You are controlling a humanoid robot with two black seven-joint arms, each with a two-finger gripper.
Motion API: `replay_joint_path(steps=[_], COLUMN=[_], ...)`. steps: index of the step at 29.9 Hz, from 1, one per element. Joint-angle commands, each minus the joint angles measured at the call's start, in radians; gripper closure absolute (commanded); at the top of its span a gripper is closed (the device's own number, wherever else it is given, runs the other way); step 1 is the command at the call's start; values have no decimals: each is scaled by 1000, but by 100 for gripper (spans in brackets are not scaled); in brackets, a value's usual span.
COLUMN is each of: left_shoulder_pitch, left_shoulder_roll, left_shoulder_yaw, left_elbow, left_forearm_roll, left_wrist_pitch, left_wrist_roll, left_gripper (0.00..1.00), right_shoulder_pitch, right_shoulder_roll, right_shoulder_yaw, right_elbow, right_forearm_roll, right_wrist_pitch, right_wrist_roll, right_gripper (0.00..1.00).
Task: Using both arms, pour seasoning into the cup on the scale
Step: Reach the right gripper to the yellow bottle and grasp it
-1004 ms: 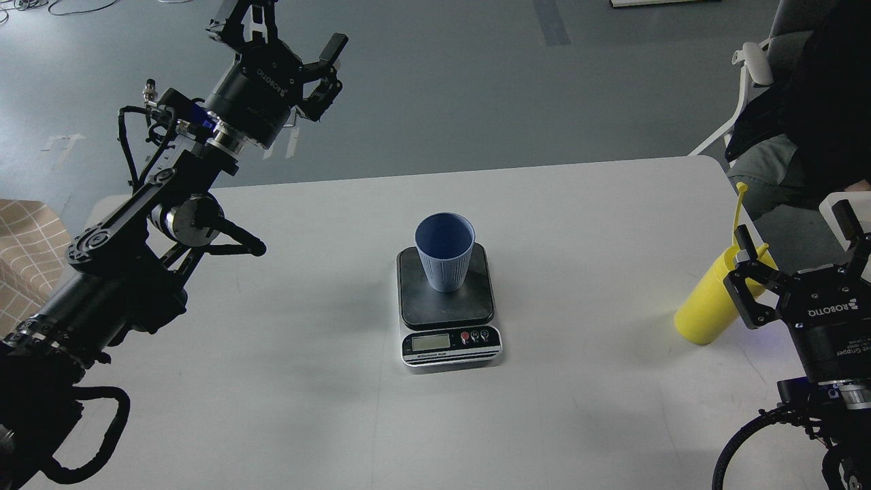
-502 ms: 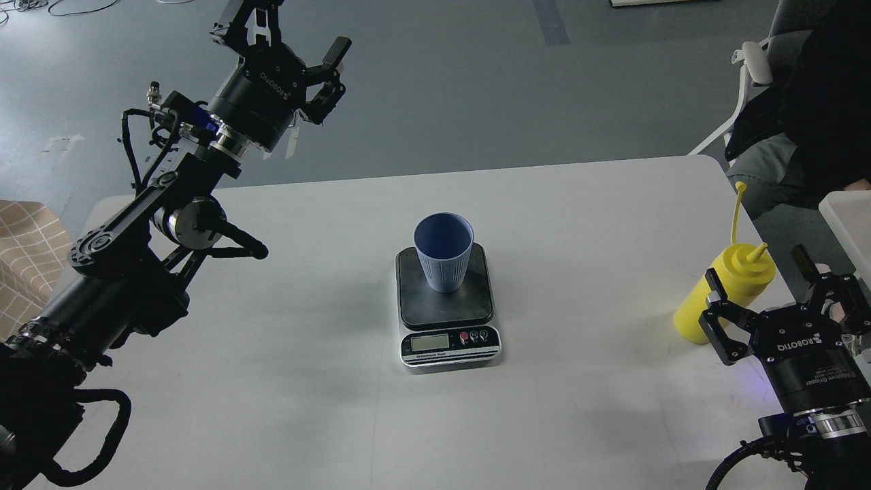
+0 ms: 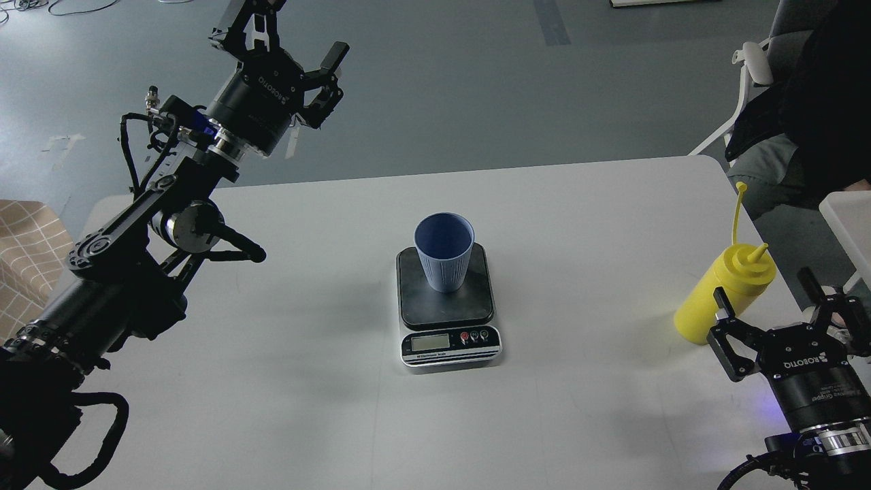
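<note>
Surface: white rounded-corner tabletop [image 3: 286,381] over a grey floor; a chair [image 3: 748,75] with a dark garment stands past the far right corner.
Scale: small flat kitchen scale [image 3: 449,327] with a dark rounded-square platform, silver front panel, LCD and small round buttons, near the table's middle.
Cup: small light-blue tapered tumbler [image 3: 444,253] with fine vertical ribs low down, upright on the platform, mouth open to the camera.
Seasoning: tall yellow plastic squeeze bottle [image 3: 721,294] with a cone nozzle, standing near the right table edge, well apart from the scale; its thin cap strap rises above the nozzle.
Left gripper: black two-finger gripper [image 3: 289,34] raised beyond the far left table edge, fingers spread wide, holding nothing.
Right gripper: black two-finger gripper [image 3: 765,299] just beside the bottle on the near side, fingers spread wide, nothing between them; whether the left finger touches the bottle cannot be told.
</note>
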Motion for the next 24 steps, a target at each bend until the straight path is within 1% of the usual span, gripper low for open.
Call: replay_joint_path(steps=[1,13,19,24], left_shoulder_pitch=[1,16,36,45], left_shoulder_roll=[1,20,24,30], left_shoulder_yaw=[-5,-4,-7,-10], left_elbow=[0,-26,-38,-54], left_forearm_roll=[0,0,0,1], left_wrist_pitch=[1,1,1,1], left_wrist_roll=[0,0,0,0], left_gripper=[2,2,2,2], right_shoulder_pitch=[0,18,62,124], right_shoulder_roll=[0,0,0,0], right_shoulder_yaw=[-7,-11,-7,-8], right_elbow=[-50,-103,-132,-187], right_forearm_roll=[-4,-15,-17,-37], right_wrist_pitch=[0,0,0,0], right_wrist_roll=[3,5,5,5], right_gripper=[0,0,0,0])
